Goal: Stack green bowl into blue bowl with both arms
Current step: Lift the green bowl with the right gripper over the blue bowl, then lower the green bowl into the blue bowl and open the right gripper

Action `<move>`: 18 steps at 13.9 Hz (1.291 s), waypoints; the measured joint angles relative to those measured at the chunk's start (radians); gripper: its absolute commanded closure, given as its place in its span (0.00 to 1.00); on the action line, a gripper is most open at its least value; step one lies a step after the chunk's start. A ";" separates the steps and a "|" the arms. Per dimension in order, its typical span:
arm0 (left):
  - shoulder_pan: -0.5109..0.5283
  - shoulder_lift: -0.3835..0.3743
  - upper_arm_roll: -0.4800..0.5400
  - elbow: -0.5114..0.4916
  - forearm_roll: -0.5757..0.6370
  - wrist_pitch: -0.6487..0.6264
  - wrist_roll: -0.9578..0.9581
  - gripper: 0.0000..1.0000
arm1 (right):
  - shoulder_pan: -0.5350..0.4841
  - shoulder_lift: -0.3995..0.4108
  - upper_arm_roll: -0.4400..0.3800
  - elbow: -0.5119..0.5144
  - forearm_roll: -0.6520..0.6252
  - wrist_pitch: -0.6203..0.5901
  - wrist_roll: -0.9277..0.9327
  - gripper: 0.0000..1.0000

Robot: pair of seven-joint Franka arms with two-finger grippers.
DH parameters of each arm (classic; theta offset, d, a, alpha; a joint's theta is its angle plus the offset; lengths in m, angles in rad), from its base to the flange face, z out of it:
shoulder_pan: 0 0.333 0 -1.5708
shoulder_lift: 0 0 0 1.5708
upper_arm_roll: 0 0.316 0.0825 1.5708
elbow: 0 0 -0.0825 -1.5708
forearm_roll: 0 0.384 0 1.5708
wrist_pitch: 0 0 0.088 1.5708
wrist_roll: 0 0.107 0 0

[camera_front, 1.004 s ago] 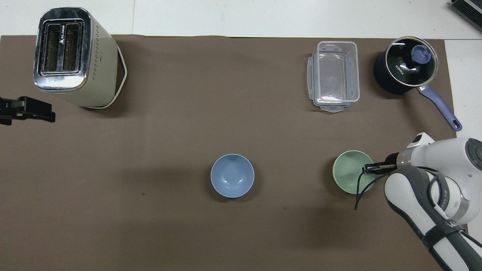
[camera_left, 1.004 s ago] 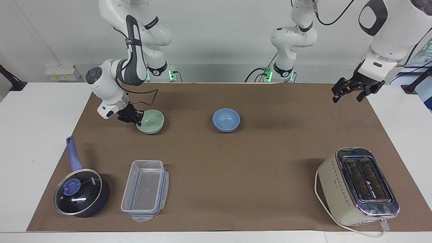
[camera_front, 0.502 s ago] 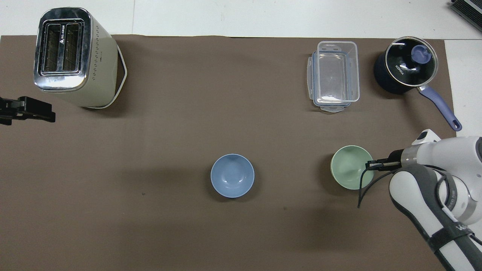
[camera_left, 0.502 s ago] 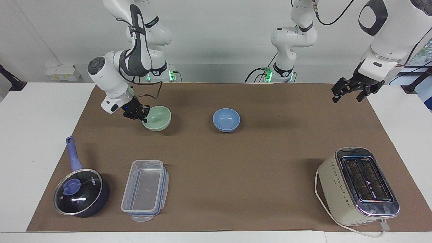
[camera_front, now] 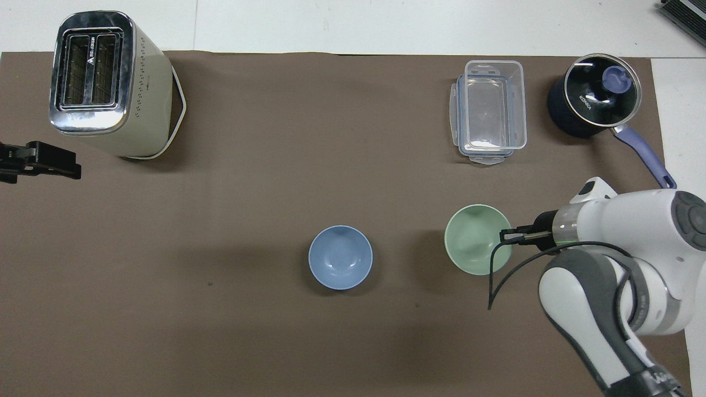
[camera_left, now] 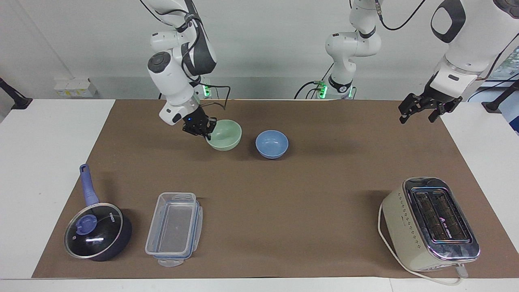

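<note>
My right gripper (camera_left: 206, 130) is shut on the rim of the pale green bowl (camera_left: 225, 135) and holds it a little above the brown mat, tilted slightly, beside the blue bowl (camera_left: 271, 144) on the side toward the right arm's end. In the overhead view the right gripper (camera_front: 507, 236) pinches the green bowl's (camera_front: 473, 239) rim, and the blue bowl (camera_front: 340, 257) stands empty and upright at the mat's middle. My left gripper (camera_left: 417, 117) is open and empty, waiting in the air over the mat's edge at the left arm's end; it also shows in the overhead view (camera_front: 41, 165).
A cream toaster (camera_left: 430, 223) stands far from the robots toward the left arm's end. A clear plastic container (camera_left: 174, 228) and a dark blue lidded saucepan (camera_left: 95, 231) stand far from the robots toward the right arm's end. The brown mat (camera_left: 308, 194) covers the table.
My right gripper has lifted the green bowl and carried it toward the blue bowl, and now it hangs just beside it. The left arm has not moved.
</note>
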 measured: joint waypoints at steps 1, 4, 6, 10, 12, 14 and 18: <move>0.000 0.000 0.000 0.000 0.000 0.000 0.000 0.00 | 0.036 0.007 0.000 0.014 0.000 0.000 0.050 1.00; 0.000 0.000 0.000 0.000 0.000 0.000 0.000 0.00 | 0.142 0.061 0.001 0.071 -0.004 0.001 0.198 1.00; 0.000 0.000 0.000 0.000 0.000 0.000 0.000 0.00 | 0.192 0.108 0.002 0.109 -0.030 0.007 0.281 1.00; 0.000 0.000 0.000 0.000 0.000 0.000 0.000 0.00 | 0.230 0.181 0.001 0.137 -0.043 0.039 0.345 1.00; 0.000 0.000 0.000 0.000 0.000 0.000 0.000 0.00 | 0.249 0.202 0.001 0.137 -0.043 0.059 0.361 1.00; 0.000 0.000 0.000 0.000 0.000 0.000 0.000 0.00 | 0.259 0.214 0.001 0.136 -0.044 0.060 0.368 1.00; 0.000 0.000 0.000 0.000 0.000 0.000 0.000 0.00 | 0.267 0.223 0.001 0.126 -0.045 0.069 0.368 1.00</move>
